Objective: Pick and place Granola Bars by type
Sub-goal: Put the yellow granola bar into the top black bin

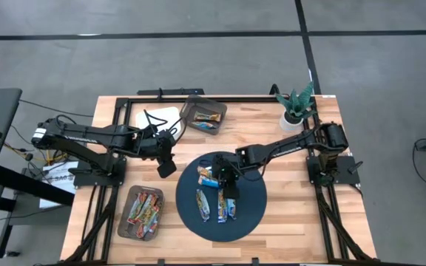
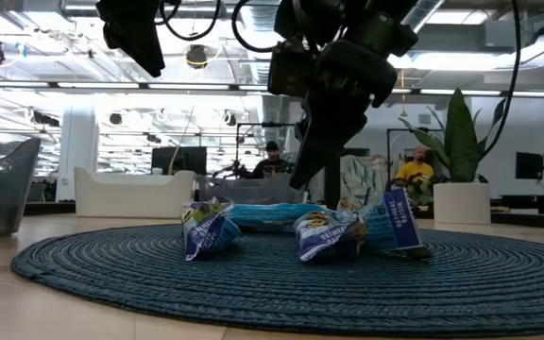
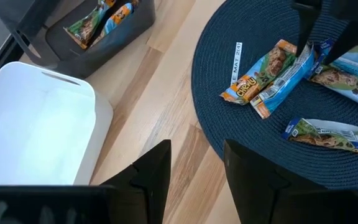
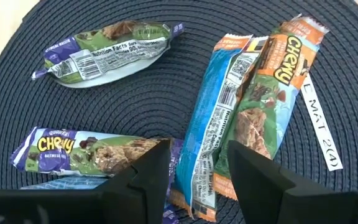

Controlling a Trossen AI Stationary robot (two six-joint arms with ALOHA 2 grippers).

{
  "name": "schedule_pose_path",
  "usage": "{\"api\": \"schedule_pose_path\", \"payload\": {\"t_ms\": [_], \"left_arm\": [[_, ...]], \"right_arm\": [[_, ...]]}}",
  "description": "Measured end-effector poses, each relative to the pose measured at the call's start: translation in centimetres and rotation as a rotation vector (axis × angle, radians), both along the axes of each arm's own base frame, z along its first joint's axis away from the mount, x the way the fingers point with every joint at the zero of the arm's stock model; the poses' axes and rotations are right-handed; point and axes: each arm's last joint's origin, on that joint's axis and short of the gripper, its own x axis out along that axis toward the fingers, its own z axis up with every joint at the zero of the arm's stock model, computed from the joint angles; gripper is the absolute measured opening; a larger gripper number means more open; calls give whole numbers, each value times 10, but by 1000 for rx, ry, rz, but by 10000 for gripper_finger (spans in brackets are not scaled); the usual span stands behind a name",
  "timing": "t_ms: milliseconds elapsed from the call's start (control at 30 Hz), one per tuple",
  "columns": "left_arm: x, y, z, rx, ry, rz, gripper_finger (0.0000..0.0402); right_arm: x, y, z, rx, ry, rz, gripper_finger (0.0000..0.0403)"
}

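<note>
**Granola bars on the round mat, right gripper right over them**

Closest up in the right wrist view: two dark fingers [image 4: 157,168] parted, nothing between them, right gripper [image 1: 228,185] hanging low over the dark blue woven mat [image 1: 251,214] in the lower middle of the overhead frame. Straight ahead of those fingers, a blue-wrapped bar [image 4: 213,134] lying against an orange-wrapped bar [image 4: 272,93], the two touching along their length, with a thin white strip [image 4: 319,134] just beside the orange one. Purple-blue bar [image 4: 82,150] at lower left of that frame, green-and-silver bar [image 4: 107,53] at upper left, apart from the rest.

From overhead: loose bars clustered around the mat's centre, a few more [image 1: 217,207] lying side by side toward its lower part. At table height, crumpled wrappers [image 2: 211,227] sitting on the mat, right arm coming down just behind them.

Left gripper [image 1: 167,164] hovering over bare wood, left of the mat and clear of it, fingers [image 3: 151,171] apart and holding nothing. White bin [image 3: 39,130] close by in its wrist view, looks empty.

Grey tray [image 1: 203,114] at upper centre of the table with a couple of bars inside. Second grey tray [image 1: 142,213] at lower left, filled with red and orange bars. Potted plant [image 1: 296,105] at the table's upper right corner.

Two people seated far off in the room behind the table.
</note>
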Motion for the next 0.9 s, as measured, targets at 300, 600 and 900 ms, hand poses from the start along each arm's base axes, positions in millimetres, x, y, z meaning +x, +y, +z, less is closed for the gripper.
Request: {"api": "schedule_pose_path", "payload": {"t_ms": [300,600,900], "left_arm": [[1,0,0,5,-10,10,141],[1,0,0,9,-12,17,141],[1,0,0,7,-13,24,141]], "right_arm": [[-2,-1,-7,-3,-10,1,152],[-1,-2,-13,-16,-24,-6,152],[10,8,-44,-9,56,27,152]]}}
